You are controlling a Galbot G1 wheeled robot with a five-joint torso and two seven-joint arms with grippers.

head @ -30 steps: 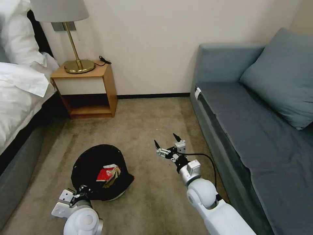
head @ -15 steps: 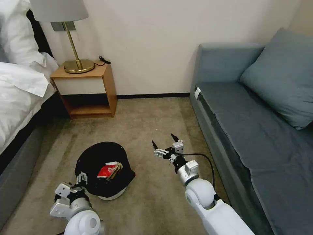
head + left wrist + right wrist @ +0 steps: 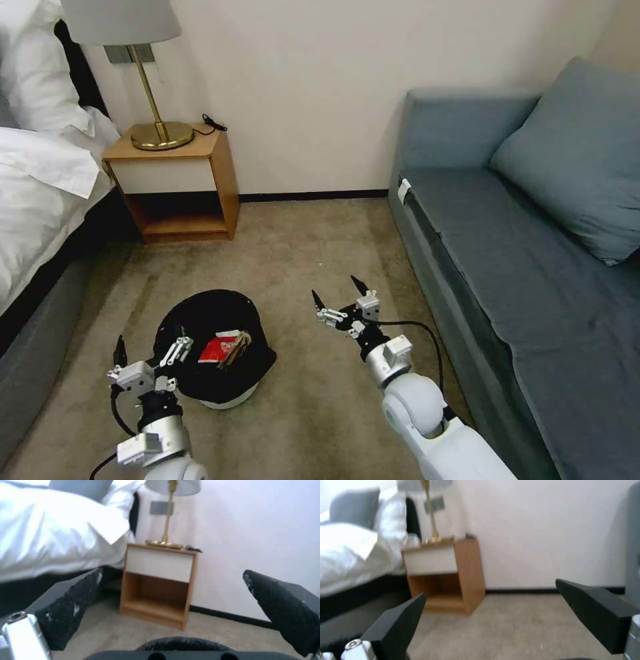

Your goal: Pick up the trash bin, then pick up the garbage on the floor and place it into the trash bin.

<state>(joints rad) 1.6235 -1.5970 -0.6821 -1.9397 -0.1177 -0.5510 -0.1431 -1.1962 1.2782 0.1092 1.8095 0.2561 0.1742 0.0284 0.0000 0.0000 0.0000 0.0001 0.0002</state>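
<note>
Standing just beside the splayed left gripper (image 3: 150, 350), the trash bin (image 3: 213, 320).

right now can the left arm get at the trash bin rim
Probably yes: the left end effector is open beside the trash bin, its right finger by the near rim, nothing between them.

Before us the trash bin (image 3: 215, 350) stands on the carpet (image 3: 300, 247), its black bag folded over the rim, with a red-and-white packet (image 3: 217, 347) and a brown scrap inside. Our left gripper (image 3: 150, 350) hangs just beside its near-left edge, fingers spread. Our right gripper (image 3: 339, 293) hovers apart to the right, also spread, near the sofa (image 3: 533, 267).
</note>
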